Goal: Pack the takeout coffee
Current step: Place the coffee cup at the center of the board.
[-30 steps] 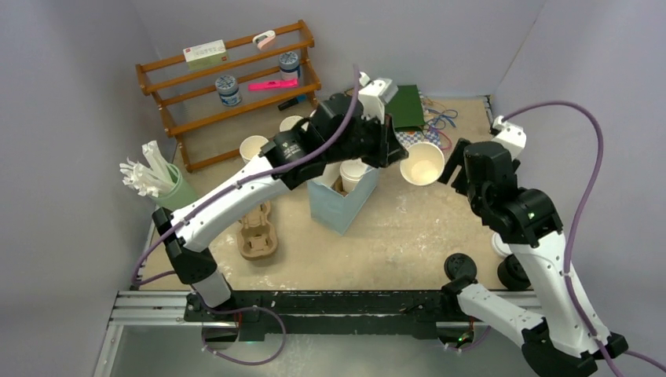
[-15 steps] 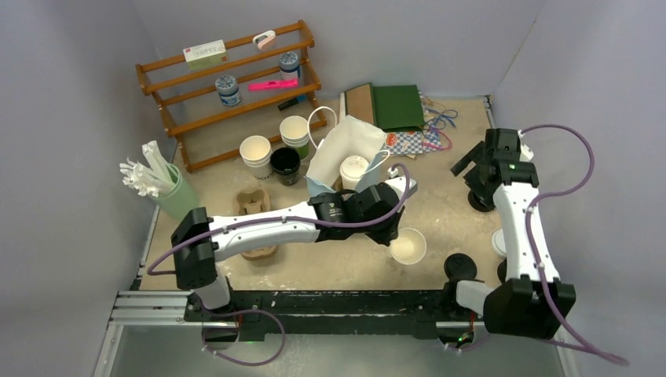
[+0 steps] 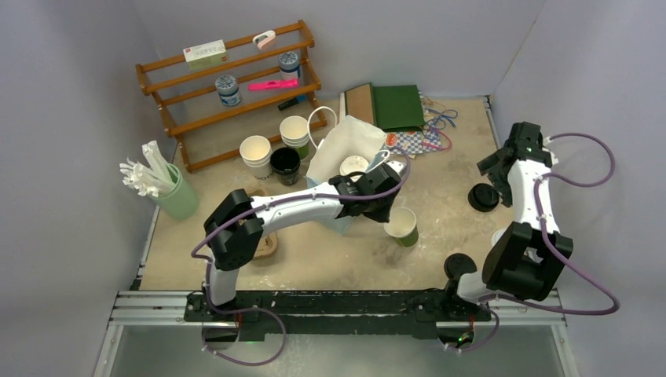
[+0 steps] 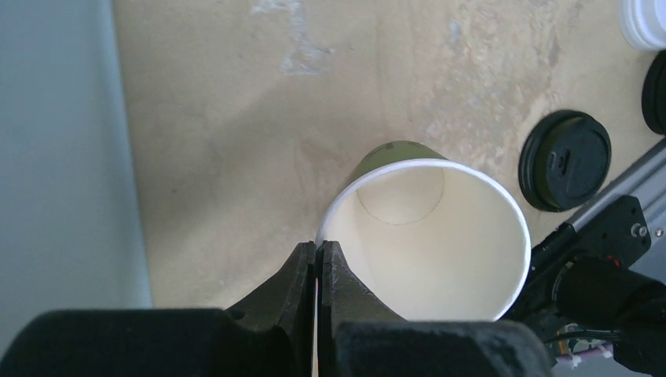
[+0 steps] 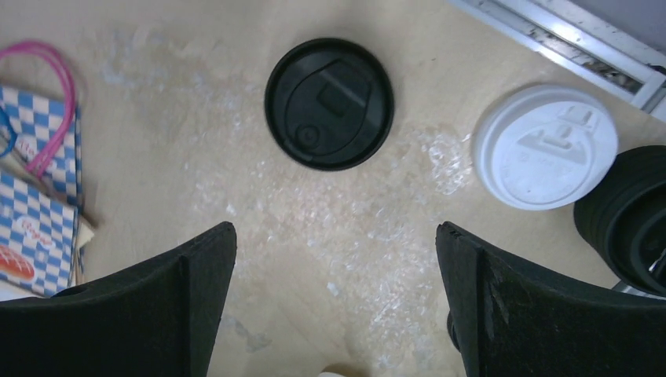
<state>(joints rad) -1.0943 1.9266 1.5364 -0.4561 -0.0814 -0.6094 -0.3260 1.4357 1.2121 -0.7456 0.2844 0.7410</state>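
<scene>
A lidless paper cup [image 3: 404,225], green outside and cream inside, stands just right of the bag, its base at or near the tabletop. My left gripper [image 3: 390,214] is shut on its near rim; the left wrist view shows the cup [image 4: 428,236] empty, with my left gripper [image 4: 317,250] pinching the rim's edge. A white-lidded takeout coffee [image 3: 353,166] sits inside the open blue-and-white bag [image 3: 336,145]. My right gripper [image 3: 496,166] hangs wide open and empty above a loose black lid [image 3: 483,196]; the right wrist view shows the gripper [image 5: 336,267] short of that lid [image 5: 328,104].
A white lid [image 5: 546,145] and a stack of black lids [image 5: 628,220] lie at the right edge. Cream cup stacks [image 3: 294,129], a lidless black cup [image 3: 285,162], a pulp carrier [image 3: 265,245], a wooden rack [image 3: 228,86], a stirrer holder [image 3: 174,196] and checkered bags [image 3: 412,141] stand around.
My left gripper carried the green cup from beside the bag toward the front, then back to the bag's right. My right arm drew away to the right and opened wide.
</scene>
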